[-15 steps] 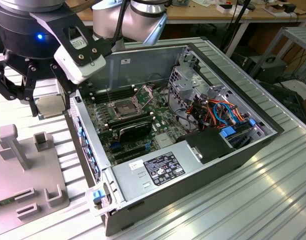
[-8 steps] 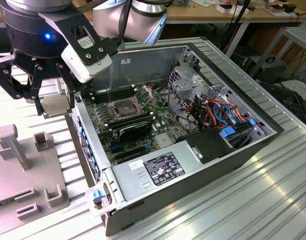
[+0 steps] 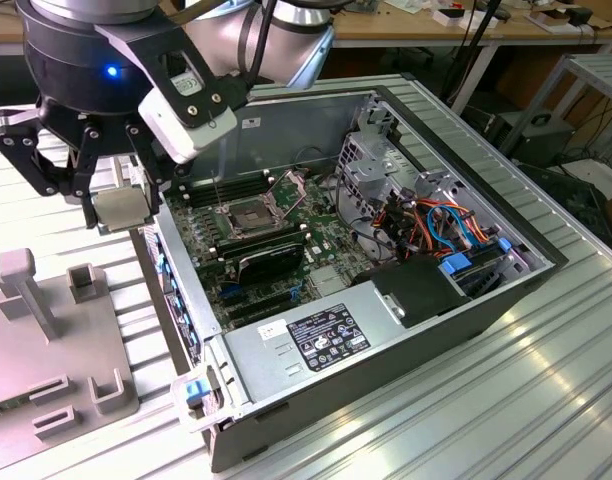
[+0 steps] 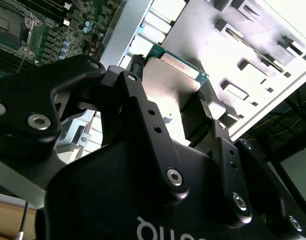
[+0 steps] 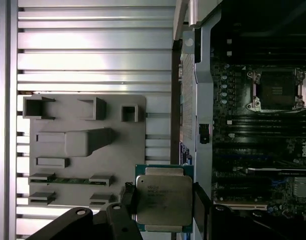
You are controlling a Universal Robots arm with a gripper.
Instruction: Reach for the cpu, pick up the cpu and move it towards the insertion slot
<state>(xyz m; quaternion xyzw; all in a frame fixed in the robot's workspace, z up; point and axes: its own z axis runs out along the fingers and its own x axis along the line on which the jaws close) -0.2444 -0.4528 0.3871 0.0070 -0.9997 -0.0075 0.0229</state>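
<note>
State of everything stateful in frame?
hand: shut on the cpu, above the case's edge
cpu: lifted, held flat between the fingers
insertion slot: open, empty
computer case: side panel off, lying flat
grey fixture tray: on the table, holds one green strip

Robotics lab: aluminium-profile table [image 3: 546,400], open computer case [image 3: 426,330], cluttered benches [image 3: 436,25].

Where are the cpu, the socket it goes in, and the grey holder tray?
cpu [image 5: 163,202]: first wrist view, its silver lid.
insertion slot [image 3: 248,213]: exterior view, its dark centre.
grey holder tray [image 5: 118,150]: first wrist view, bare flat part.
</note>
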